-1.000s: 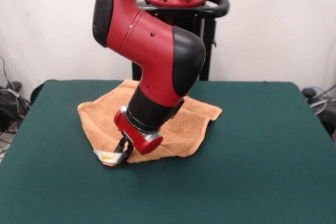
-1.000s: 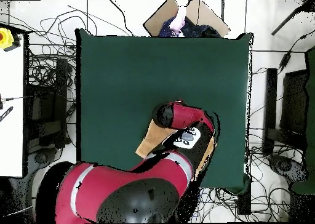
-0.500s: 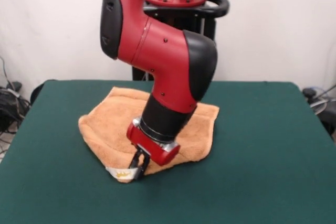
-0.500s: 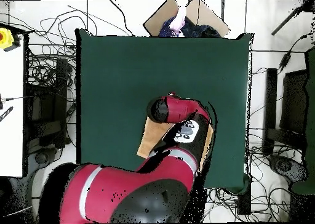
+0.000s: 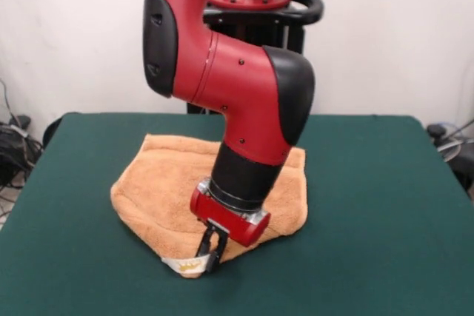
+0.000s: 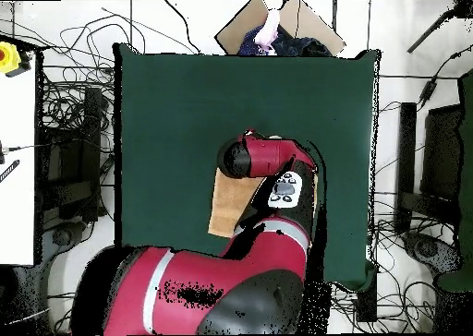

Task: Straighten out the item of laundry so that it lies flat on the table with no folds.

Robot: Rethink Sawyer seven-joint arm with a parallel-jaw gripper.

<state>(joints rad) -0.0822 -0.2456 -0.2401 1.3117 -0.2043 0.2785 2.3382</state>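
The item of laundry [image 5: 167,183], an orange-tan towel, lies rumpled on the green table [image 5: 370,220], left of the middle. Its near corner, with the white label [image 5: 187,265], is drawn to a point toward the table's front edge. My gripper [image 5: 211,254] tilts down onto that corner and is shut on it, right beside the label. In the overhead view the arm covers most of the towel; only a tan strip of the towel [image 6: 226,208] shows left of the arm, and the gripper itself is hidden.
A cardboard box [image 6: 277,23] with clothing sits past the table's far edge in the overhead view. Cables [image 6: 74,120] lie on the floor around the table. A white bench [image 6: 17,166] stands at the left.
The gripper has moved toward the table's front edge and a little right in the front view, dragging the labelled corner with it. The towel has stretched out behind it.
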